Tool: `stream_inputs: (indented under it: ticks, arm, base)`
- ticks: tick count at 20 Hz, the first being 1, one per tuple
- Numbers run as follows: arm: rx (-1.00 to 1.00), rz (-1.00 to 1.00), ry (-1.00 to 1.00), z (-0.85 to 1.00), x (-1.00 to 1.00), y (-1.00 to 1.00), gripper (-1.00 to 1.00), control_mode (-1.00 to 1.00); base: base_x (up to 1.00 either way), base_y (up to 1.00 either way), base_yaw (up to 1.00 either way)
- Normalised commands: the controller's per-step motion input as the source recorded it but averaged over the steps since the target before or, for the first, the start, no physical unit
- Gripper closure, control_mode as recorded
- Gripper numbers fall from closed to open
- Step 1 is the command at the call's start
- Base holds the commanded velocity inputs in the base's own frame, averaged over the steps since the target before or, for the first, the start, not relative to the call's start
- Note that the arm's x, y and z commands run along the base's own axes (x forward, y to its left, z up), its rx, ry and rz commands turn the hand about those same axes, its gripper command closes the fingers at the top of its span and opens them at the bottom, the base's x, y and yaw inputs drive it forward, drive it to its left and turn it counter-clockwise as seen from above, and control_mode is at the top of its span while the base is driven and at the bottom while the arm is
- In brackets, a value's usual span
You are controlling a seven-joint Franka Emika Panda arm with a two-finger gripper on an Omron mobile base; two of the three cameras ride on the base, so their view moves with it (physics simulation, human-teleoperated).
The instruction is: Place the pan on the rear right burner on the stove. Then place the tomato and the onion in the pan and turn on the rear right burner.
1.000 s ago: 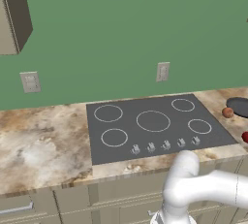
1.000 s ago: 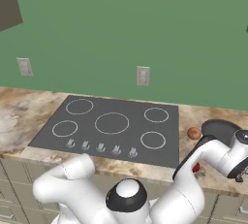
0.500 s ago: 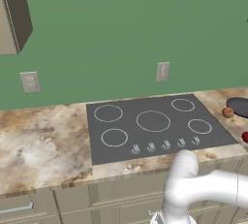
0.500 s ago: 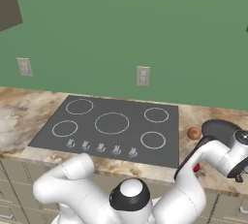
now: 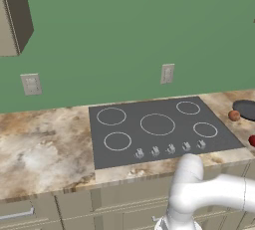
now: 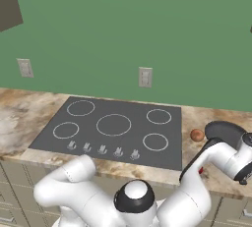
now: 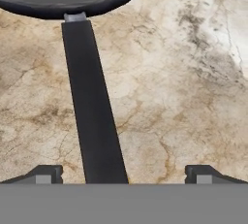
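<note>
Little has shifted since the earlier frames: arm and objects are seen in nearly the same places. The gripper [image 7: 123,172] is held wide open, one tip at each lower corner of the hand view, with the handle [image 7: 92,102] of the pan [image 6: 225,132] running between them, nearer the left tip. The pan rests on the table [image 5: 45,149] at the right of the stove [image 5: 159,129], beside the onion [image 6: 197,135]; the tomato [image 5: 252,141] lies nearer. Centring on the handle before closing is advised.
</note>
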Motion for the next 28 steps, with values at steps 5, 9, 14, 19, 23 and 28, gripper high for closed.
stream_inputs:
  ticks: [5,9,14,19,23,28]
  arm:
    - [0.0,0.0,0.0,-0.08,0.0,0.02,-1.0,-1.0]
    - [0.0,0.0,0.0,-0.4,0.0,0.07,-1.0,-1.0]
    - [0.0,0.0,0.03,-0.23,0.0,0.0,-1.0,-1.0]
    - [0.0,0.0,0.0,0.0,0.0,0.0,1.0,-1.0]
    - [0.0,0.0,0.0,0.0,0.0,0.0,1.0,-1.0]
    - [0.0,0.0,0.0,0.0,0.0,0.0,1.0,-1.0]
  base:
    - [0.0,0.0,0.0]
    - [0.0,0.0,0.0]
    - [0.0,0.0,0.0]
    - [0.0,0.0,0.0]
    - [0.0,0.0,0.0]
    - [0.0,0.0,0.0]
